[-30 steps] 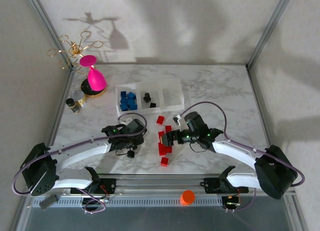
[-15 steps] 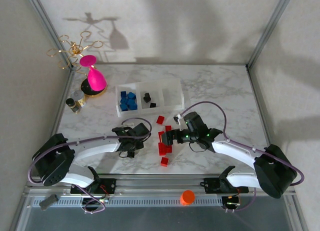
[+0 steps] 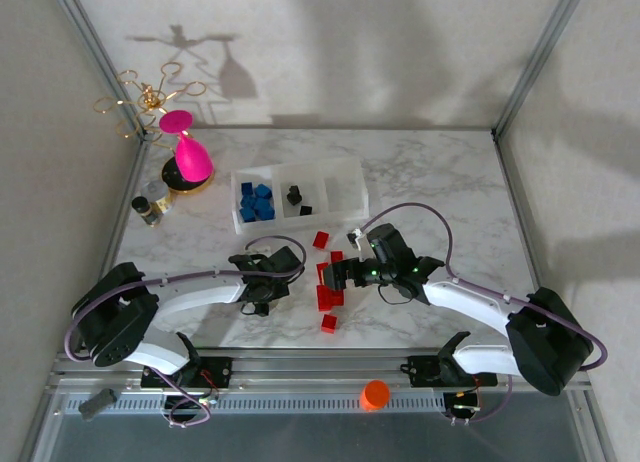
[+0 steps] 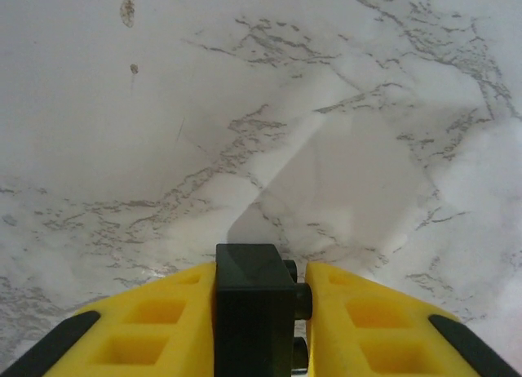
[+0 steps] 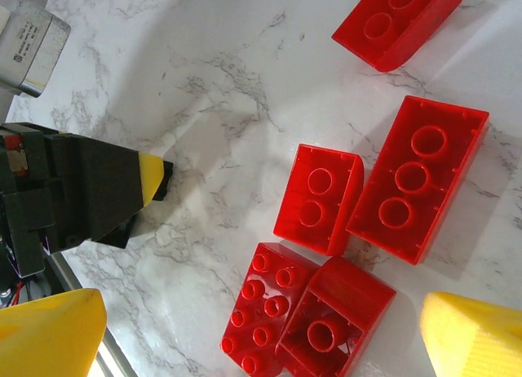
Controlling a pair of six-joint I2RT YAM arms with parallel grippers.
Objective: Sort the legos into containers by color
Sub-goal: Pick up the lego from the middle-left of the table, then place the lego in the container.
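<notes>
Pink goblet (image 3: 190, 160) sits just left of containers (image 3: 345, 187).

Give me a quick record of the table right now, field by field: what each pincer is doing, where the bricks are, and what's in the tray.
left pincer: shut on a black brick, above bare marble
right pincer: open, over the loose red bricks, gripping nothing
tray: blue bricks in its left bin, black bricks in its middle bin
loose bricks: red, grouped between the two pincers
other items: pink glass at far left, orange cap on the near rail
</notes>
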